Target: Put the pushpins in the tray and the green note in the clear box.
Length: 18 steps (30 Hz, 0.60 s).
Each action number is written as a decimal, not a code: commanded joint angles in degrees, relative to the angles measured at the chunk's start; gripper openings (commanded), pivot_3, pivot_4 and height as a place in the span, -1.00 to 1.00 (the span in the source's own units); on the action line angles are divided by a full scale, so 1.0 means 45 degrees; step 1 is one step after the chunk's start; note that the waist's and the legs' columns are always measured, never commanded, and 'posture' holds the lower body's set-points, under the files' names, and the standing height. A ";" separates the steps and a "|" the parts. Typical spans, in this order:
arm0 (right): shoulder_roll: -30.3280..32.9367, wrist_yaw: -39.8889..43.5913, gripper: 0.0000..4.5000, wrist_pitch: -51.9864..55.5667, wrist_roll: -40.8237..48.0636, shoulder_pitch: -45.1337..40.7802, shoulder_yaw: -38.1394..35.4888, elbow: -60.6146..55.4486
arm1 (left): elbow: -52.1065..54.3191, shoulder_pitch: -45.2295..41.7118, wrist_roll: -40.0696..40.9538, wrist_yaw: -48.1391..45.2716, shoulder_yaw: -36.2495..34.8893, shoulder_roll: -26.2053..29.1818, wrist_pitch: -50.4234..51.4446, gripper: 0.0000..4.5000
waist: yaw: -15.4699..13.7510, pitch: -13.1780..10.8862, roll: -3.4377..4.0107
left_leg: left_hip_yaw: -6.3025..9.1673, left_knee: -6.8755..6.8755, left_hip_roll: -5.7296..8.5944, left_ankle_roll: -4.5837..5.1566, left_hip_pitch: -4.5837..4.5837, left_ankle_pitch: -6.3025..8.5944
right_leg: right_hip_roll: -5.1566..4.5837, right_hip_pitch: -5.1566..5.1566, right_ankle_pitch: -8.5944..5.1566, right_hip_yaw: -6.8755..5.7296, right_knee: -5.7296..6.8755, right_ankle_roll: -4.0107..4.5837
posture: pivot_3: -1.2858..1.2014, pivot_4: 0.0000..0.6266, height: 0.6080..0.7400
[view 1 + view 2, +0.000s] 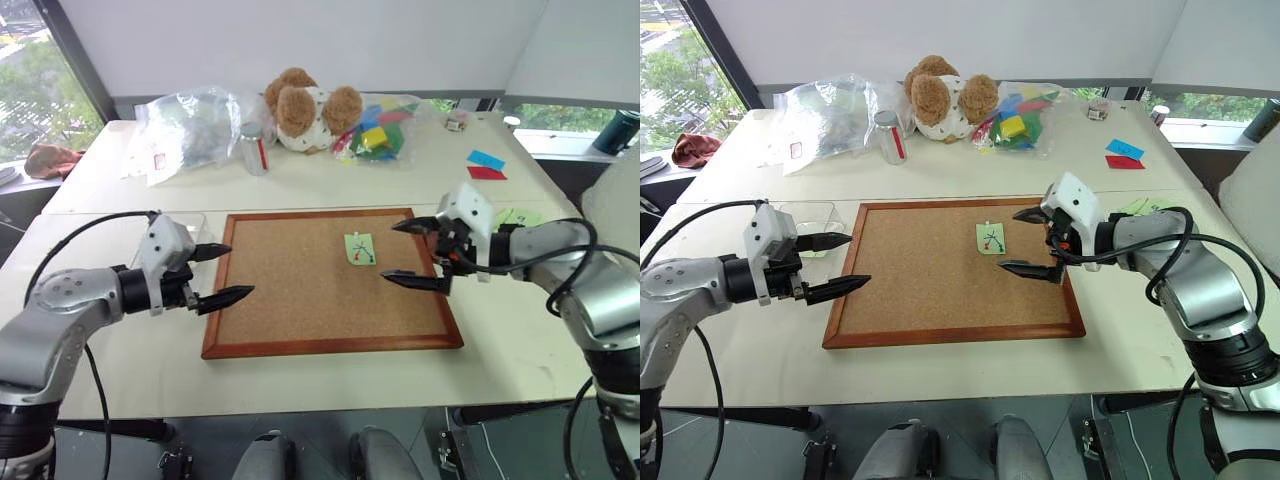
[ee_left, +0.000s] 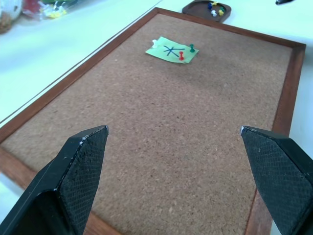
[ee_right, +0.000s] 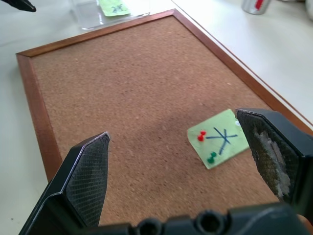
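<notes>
Black fingers of both claws, left and right, gape empty. Between them, the note remains pinned on the corkboard: pins in, nothing moved. Tray at three o'clock, box at nine.
</notes>
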<state>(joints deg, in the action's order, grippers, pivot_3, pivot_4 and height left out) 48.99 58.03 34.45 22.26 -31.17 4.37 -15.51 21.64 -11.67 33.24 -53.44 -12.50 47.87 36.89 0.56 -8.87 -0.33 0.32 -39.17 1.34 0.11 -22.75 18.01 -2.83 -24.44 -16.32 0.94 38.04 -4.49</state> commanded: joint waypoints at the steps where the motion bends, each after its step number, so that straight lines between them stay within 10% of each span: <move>1: -0.0027 0.0208 1.00 -0.0457 -0.0173 -0.0319 -0.0060 0.0234 | 0.0529 0.0094 0.0105 0.0241 -0.0204 0.0135 0.0102 0.98 | 0.0005 0.0000 0.0000 | 0.0000 0.0000 0.0001 0.0000 0.0000 0.0000 | -0.0002 0.0001 0.0000 0.0000 0.0000 0.0000 | 0.03 -0.52 1.00; 18: -0.0441 -0.0353 1.00 -0.0172 -0.0336 -0.0054 -0.0346 -0.0045 | 0.0564 -0.0334 0.0429 0.0671 0.0282 -0.0290 0.0376 0.98 | 0.0012 0.0000 0.0000 | -0.0001 0.0002 0.0001 -0.0002 0.0001 -0.0001 | -0.0001 -0.0001 0.0000 0.0001 -0.0001 0.0000 | 0.03 -0.52 1.00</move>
<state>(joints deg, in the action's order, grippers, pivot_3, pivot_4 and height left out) 46.74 56.92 33.62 20.46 -31.21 4.43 -13.54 23.44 -12.19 34.87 -50.57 -10.75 46.58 39.43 0.61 -8.87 -0.33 0.32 -39.16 1.35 0.10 -22.74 18.01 -2.83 -24.44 -16.32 0.94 38.04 -4.48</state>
